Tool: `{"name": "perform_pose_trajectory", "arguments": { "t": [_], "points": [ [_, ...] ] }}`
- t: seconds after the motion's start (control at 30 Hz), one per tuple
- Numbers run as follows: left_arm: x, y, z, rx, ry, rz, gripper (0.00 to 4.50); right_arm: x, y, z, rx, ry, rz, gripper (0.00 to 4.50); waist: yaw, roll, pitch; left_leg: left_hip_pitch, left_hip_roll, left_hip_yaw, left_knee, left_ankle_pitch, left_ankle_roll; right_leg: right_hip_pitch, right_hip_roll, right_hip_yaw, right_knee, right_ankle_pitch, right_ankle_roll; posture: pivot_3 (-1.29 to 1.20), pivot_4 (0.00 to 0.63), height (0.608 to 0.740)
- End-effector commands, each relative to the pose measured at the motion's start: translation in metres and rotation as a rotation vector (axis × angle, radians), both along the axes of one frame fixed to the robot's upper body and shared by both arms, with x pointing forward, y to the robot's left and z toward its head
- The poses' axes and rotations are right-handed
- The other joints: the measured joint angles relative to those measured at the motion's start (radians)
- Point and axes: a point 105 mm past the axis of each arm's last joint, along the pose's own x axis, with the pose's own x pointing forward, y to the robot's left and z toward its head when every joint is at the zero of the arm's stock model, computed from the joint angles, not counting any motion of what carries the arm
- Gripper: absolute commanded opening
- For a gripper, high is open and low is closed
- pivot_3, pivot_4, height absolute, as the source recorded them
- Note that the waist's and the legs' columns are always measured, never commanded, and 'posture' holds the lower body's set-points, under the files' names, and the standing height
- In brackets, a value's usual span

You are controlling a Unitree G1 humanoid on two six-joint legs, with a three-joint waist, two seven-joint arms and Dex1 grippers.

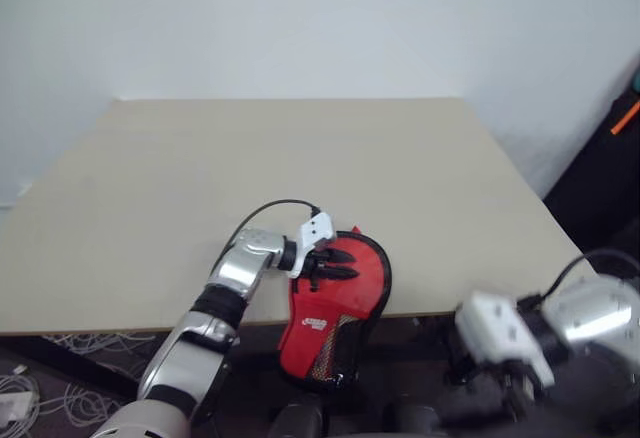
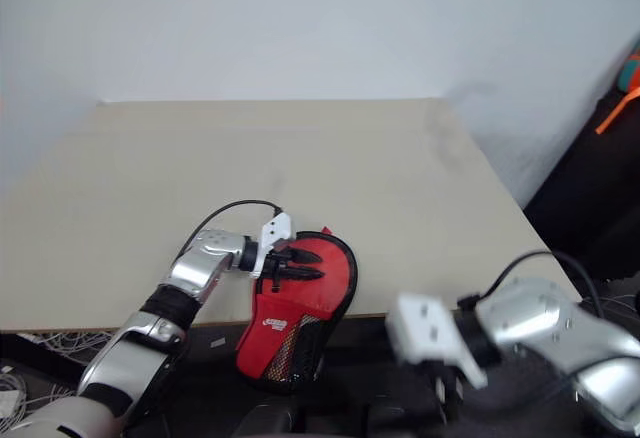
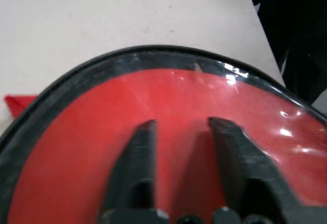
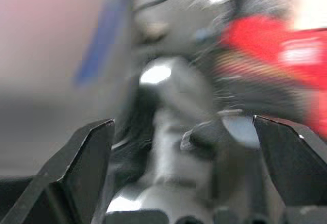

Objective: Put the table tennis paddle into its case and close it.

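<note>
At the near edge of the tabletop (image 1: pixel 150 208) I've got the case (image 1: pixel 335 308) lying with its round end on the surface and its narrower handle end hanging out past the edge toward me. I see red fabric on top, a small white logo (image 1: pixel 316 323) below the round part, dark mesh low down, and a black rim running round the outline. From the left wrist view I'm looking at a glossy red face inside that black rim; I can't tell whether that is the paddle's rubber or the case's own panel, so I can't place the paddle for certain.

My left hand (image 1: pixel 335 264) sits over the round end of the case, coming in from the left side, its two black fingers (image 3: pixel 135 173) parted with a gap between them, resting against the red surface and clamped on nothing.

My right hand (image 4: pixel 184 147) is off the tabletop, low on the right and well apart from the case, its fingers spread wide and empty.
</note>
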Motion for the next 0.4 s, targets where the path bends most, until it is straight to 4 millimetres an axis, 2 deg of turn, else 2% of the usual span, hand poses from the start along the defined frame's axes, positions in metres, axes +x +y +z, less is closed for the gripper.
{"name": "perform_pose_trajectory", "arguments": {
  "t": [0.03,0.17,0.23,0.33,0.4],
  "points": [
    [0.005,0.037,0.033,-0.032,-0.074,0.132,3.00,0.039,-0.009,0.009,0.073,-0.016,-0.183,4.50,-0.003,0.000,0.000,0.000,0.000,0.001,-0.001,0.000,0.000,-0.001,0.001,-0.001,0.000,0.000,0.000,0.00,0.000,0.739],
    [0.004,0.096,0.053,-0.034,-0.131,0.355,4.38,0.069,0.001,0.008,0.112,-0.068,-0.283,4.50,-0.001,0.002,0.001,-0.001,0.002,0.002,-0.006,-0.001,-0.001,-0.005,0.003,0.000,0.000,0.001,0.001,0.00,0.000,0.739],
    [0.006,0.125,0.061,-0.035,-0.197,0.517,4.47,0.081,0.008,0.007,0.155,-0.065,-0.329,4.50,0.000,0.003,0.001,-0.001,0.002,0.002,-0.007,-0.001,-0.001,-0.006,0.003,0.000,-0.001,0.001,0.001,0.00,0.000,0.739],
    [-0.005,0.160,0.062,-0.065,-0.206,0.704,4.47,0.096,0.023,0.003,0.204,-0.066,-0.376,4.50,0.004,0.003,0.001,0.000,0.001,0.003,-0.007,0.000,-0.001,-0.005,0.002,0.001,-0.001,0.001,0.001,0.00,0.000,0.739],
    [-0.015,0.184,0.058,-0.077,-0.195,0.839,4.47,0.113,0.030,0.002,0.215,-0.082,-0.442,4.50,0.005,0.003,0.001,-0.001,0.001,0.003,-0.007,0.000,-0.001,-0.005,0.001,0.002,-0.001,0.001,0.001,0.00,0.000,0.739]
  ]
}}
